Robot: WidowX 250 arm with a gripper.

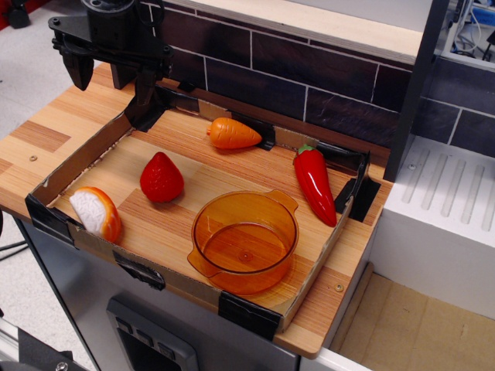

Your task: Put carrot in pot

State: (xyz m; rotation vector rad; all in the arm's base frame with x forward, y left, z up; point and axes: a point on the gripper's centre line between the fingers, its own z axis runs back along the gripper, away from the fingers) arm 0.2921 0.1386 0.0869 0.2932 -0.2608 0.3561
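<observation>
Seen from in front of the counter: a wood-grain surface (pixel 352 267) carrying a shallow cardboard tray (pixel 77 166) whose corners are bound with black tape. The pot (pixel 244 241), translucent orange with two small side handles, stands upright and empty in the tray's near right part and serves here as the landmark. The carrot (pixel 233 134) lies on its side behind the pot, close against the tray's far wall, blunt tip pointing right, well apart from the pot. A red strawberry (pixel 162 178) lies to the left of the pot, near but not touching it. An orange-and-white wedge (pixel 97 213) rests farther left, in the tray's near left corner. A long red chili pepper (pixel 315 184) lies to the right of and slightly behind the pot, its green stem end toward the far wall. The pincer (pixel 110 71), black, hangs above the tray's far left corner, far behind and left of the pot; its two fingers stand spread apart with nothing between them. Behind the surface rises a wall of dark rectangular tiles (pixel 286 73) topped by a pale ledge (pixel 325 23). To the right of the pot, beyond the surface's edge, sits a white ribbed unit (pixel 448 193), with brown flooring (pixel 410 328) below it.
</observation>
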